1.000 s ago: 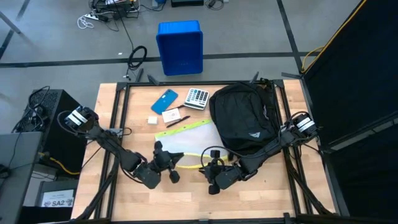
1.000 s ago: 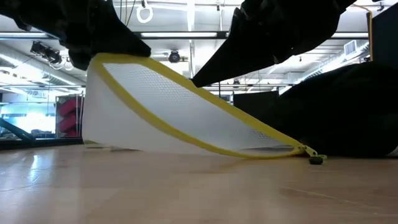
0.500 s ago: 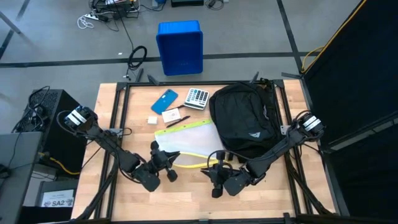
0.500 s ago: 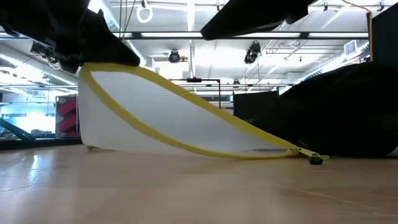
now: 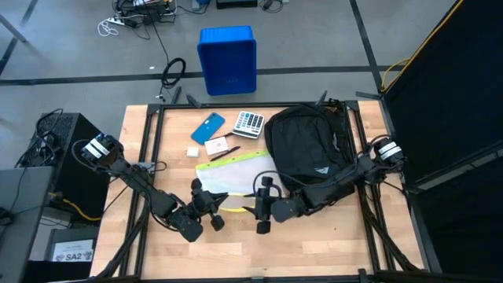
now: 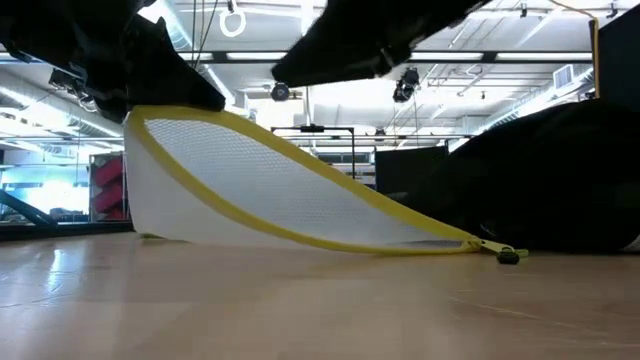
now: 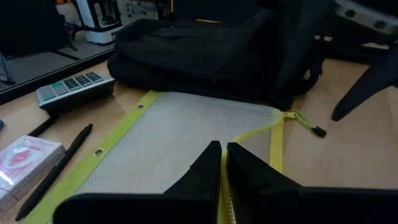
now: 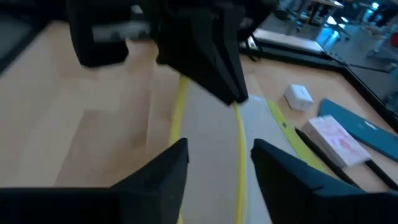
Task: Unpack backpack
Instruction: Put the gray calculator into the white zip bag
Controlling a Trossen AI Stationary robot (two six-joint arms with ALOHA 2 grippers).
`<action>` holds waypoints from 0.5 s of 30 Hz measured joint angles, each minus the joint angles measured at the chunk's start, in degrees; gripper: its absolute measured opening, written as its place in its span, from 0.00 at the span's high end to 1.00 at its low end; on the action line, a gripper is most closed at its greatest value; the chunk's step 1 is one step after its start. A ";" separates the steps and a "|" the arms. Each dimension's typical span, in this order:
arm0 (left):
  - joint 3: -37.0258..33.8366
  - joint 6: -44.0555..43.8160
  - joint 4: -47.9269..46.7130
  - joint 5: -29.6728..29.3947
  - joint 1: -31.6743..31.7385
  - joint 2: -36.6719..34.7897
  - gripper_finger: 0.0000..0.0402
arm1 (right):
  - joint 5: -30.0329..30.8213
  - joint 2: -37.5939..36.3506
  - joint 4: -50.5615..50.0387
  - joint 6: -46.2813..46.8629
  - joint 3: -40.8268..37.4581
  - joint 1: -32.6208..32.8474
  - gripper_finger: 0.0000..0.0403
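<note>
Left hand (image 5: 211,206), clamped on the raised corner of a yellow-edged mesh pouch (image 5: 236,177); right hand (image 5: 263,206), fingers parted and empty, over the pouch's yellow zipper edge; backpack (image 5: 308,149), lying on the table's (image 5: 314,244) right half.

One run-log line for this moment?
left gripper: shut on mesh pouch, corner lifted | right gripper: open above pouch | backpack: on table
</note>
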 joint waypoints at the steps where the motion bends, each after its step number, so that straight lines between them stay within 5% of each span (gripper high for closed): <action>1: 0.00 0.00 0.00 0.06 0.00 0.00 1.00 | -0.87 0.00 0.57 -0.41 0.00 -0.47 0.57; 7: 0.00 0.99 1.55 0.26 0.00 0.00 1.00 | -3.70 1.35 2.97 -1.46 0.01 -2.48 0.50; 15: 0.00 4.18 4.40 2.04 0.15 0.02 1.00 | -4.00 6.16 6.53 -1.09 1.69 -4.91 0.58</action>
